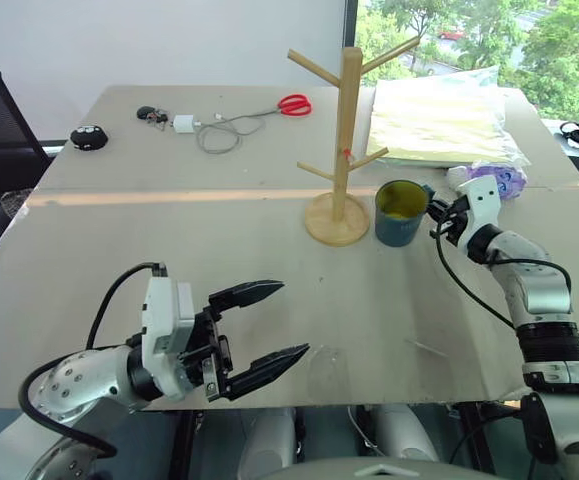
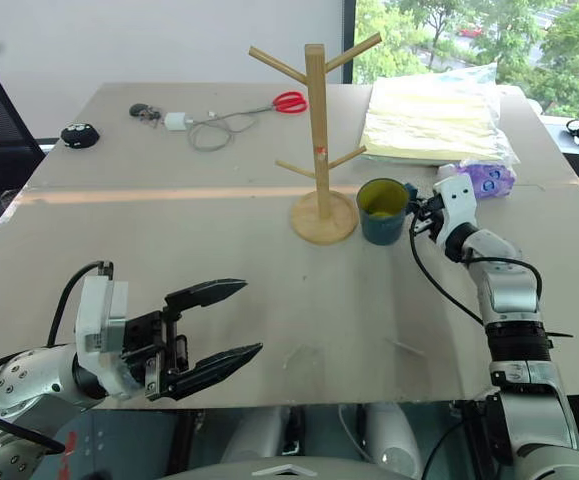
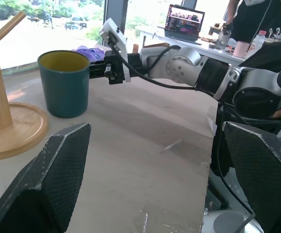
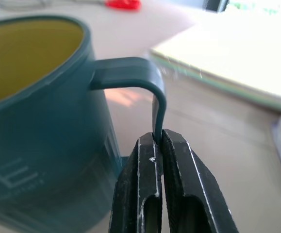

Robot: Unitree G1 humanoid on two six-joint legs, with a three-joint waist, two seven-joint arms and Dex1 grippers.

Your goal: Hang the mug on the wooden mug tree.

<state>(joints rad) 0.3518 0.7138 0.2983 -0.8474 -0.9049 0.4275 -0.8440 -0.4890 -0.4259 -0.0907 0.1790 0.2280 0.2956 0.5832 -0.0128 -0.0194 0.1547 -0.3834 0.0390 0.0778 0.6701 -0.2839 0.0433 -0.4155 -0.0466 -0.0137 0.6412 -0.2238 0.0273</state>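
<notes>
right claw (image 4: 158, 145) pinching mug (image 4: 38, 111) handle

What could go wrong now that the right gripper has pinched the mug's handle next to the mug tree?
1. The right gripper pinches only the thin outer edge of the handle, so the mug may swing or slip when lifted.
2. The mug stands close beside the wooden mug tree; a sideways lift could knock its base or the low peg just above the mug and tip the tree.
3. The loop faces away from the tree, so hanging it needs a turn that strains the grip.
</notes>
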